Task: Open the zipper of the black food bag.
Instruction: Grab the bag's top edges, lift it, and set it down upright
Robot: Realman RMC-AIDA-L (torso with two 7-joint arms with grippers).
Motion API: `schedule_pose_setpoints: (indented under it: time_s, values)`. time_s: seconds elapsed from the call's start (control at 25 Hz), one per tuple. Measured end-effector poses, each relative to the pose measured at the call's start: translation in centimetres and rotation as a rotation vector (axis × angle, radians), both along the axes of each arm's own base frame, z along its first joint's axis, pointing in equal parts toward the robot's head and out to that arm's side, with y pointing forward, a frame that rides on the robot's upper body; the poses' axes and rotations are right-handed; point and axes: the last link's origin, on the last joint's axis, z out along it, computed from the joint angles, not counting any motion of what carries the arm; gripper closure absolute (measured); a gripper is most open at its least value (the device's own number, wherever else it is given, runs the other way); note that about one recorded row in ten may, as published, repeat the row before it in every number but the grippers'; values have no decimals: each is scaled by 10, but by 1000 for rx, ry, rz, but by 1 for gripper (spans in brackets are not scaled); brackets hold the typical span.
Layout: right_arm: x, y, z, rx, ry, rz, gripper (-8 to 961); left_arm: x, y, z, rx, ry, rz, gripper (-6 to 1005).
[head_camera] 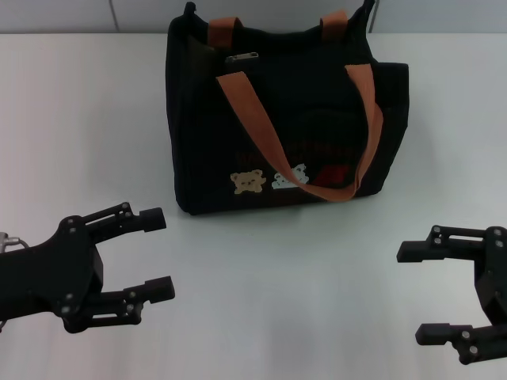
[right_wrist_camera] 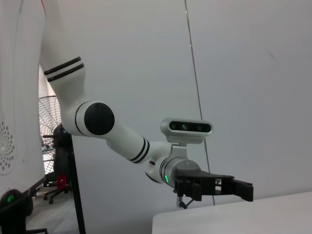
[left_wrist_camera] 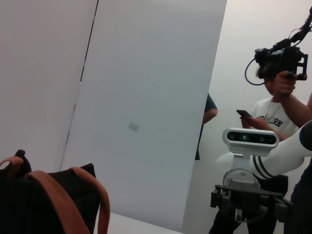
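Facing you, the black food bag (head_camera: 277,119) stands upright at the far middle of the white table (head_camera: 79,119), its zipper (head_camera: 242,57) pull lying on the top edge toward the left. Your left gripper (head_camera: 158,253) and right gripper (head_camera: 412,293) hover near the table's front corners, jaws spread wide, holding nothing, well apart from the bag.

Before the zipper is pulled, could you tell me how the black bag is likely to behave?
The black bag looks like soft fabric, so it will probably flex. Nothing holds it: the left gripper and right gripper are open, so it may slide on the smooth table. Its straps hang floppy.
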Motion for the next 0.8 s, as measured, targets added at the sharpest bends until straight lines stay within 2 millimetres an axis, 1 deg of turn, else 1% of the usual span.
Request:
schedule_pose_setpoints:
  time_s: [0.52, 0.72, 0.76, 0.8]
  values:
    - [0, -1, 0, 5, 12, -12, 177, 3, 2, -4, 4, -5, -4, 153]
    - [2, -1, -2, 24, 30, -40, 177, 2, 4, -8, 25, 4, 9, 176]
    - [3, 0, -3, 28, 29, -47, 177, 0, 8, -13, 52, 16, 32, 180]
    - [3, 0, -3, 31, 27, -53, 177, -7, 22, -26, 136, 62, 127, 185]
